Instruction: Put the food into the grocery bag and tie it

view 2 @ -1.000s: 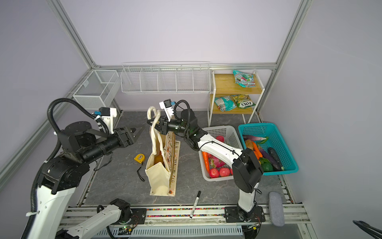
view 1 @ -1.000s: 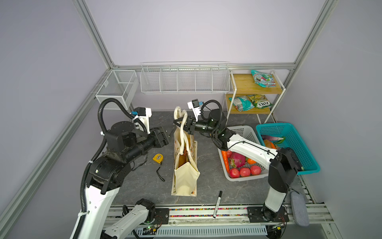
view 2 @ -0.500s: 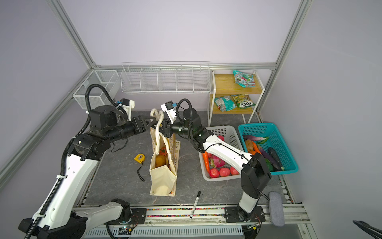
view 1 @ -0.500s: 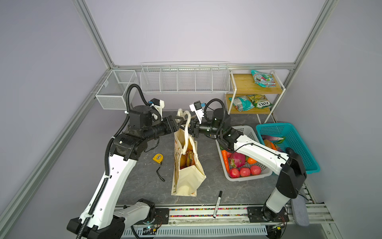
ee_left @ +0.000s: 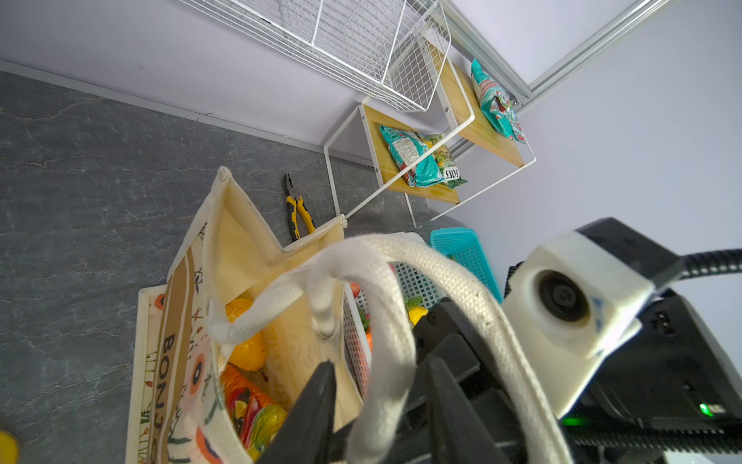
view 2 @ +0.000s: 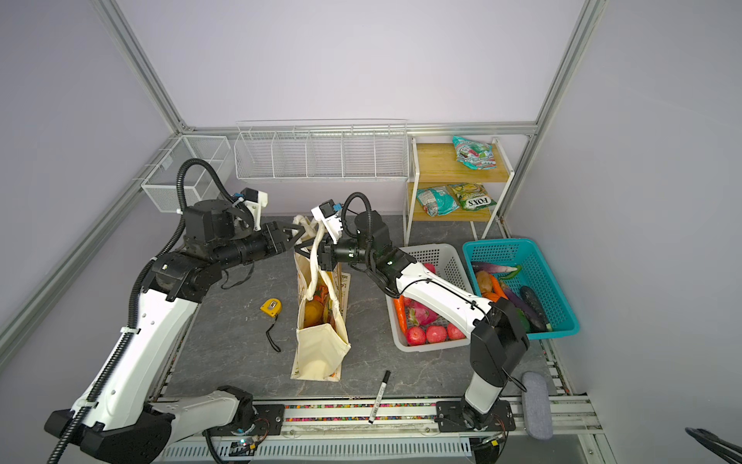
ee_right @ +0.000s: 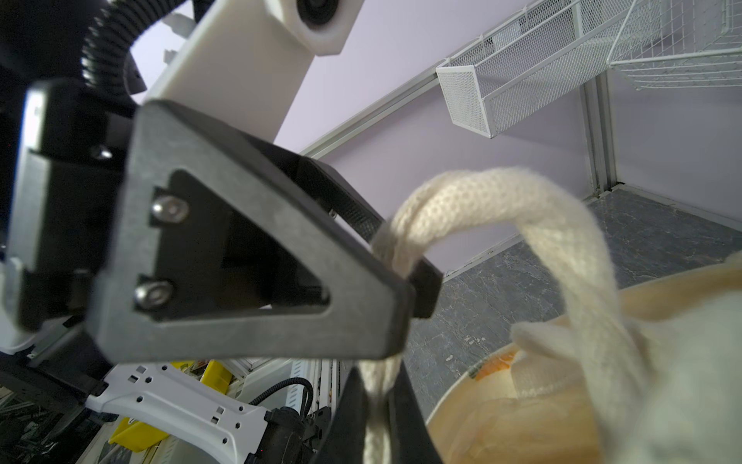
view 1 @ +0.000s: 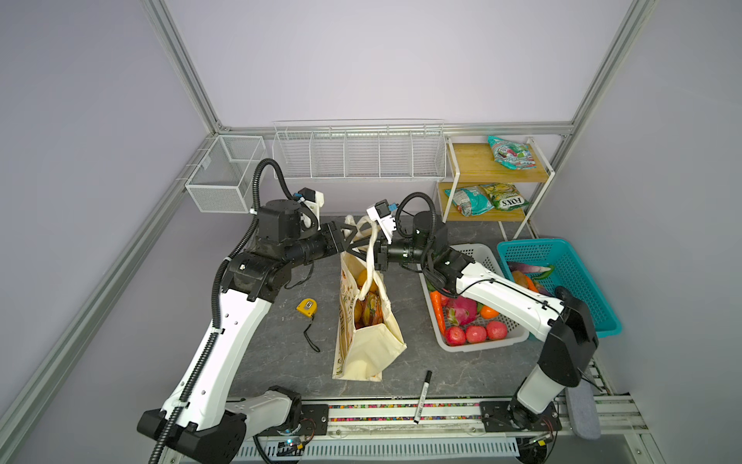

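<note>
The right end effector (view 1: pixel 371 259) is clamped on a white rope handle (ee_left: pixel 401 257) just above the mouth of the grocery bag (view 1: pixel 373 349). The left end effector (view 1: pixel 355 243) is set with its fingers (ee_left: pixel 317 401) either side of the same handle, and whether it is pressed by them cannot be told. The bag is stood upright on the bench (view 1: pixel 281 373), and a yellow pear (ee_left: pixel 245 353) and a glossy snack packet (ee_left: pixel 249 409) are seen inside it.

Grocery bag (view 2: pixel 321 349) upright mid-table, food (view 2: pixel 313 312) inside; left pincer (view 2: pixel 302 242) and right pincer (view 2: pixel 321 257) at rope handles (view 2: pixel 310 283)
</note>
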`<state>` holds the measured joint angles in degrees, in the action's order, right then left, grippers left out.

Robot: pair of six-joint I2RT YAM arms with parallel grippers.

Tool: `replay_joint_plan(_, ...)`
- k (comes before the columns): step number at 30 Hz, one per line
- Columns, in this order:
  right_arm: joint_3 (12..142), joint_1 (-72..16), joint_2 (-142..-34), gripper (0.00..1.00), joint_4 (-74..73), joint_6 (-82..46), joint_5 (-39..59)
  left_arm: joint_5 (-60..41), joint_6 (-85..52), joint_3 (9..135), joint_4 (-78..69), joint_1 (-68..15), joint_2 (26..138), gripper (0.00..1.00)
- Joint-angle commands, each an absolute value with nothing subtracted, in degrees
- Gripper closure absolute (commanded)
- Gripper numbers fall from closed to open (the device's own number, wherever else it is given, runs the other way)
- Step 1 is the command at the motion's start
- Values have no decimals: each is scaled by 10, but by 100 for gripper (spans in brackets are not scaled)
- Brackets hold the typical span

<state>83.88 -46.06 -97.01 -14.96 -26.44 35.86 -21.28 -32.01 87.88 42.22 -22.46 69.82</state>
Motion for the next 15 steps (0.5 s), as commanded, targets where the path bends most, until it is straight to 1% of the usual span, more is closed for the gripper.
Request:
replay_joint_plan(1,837,-463,-943,93,-116,-235,372,-228,-316,892,408,-221,705,75)
replay_joint_plan(4,847,-463,-937,92,-77,-210,370,-233,-316,891,403,-221,706,86)
replay_joint_plan(8,866,-463,-928,83,-12,-174,358,-253,-315,885,396,-221,706,99)
replay_joint_plan(10,879,-462,-922,75,23,-152,345,-264,-315,877,392,-221,705,100)
replay_joint_plan(13,893,-461,-913,67,69,-122,326,-278,-314,864,389,-223,702,100)
replay_joint_plan(15,906,-461,-911,65,98,-104,316,-287,-313,856,386,-224,700,100)
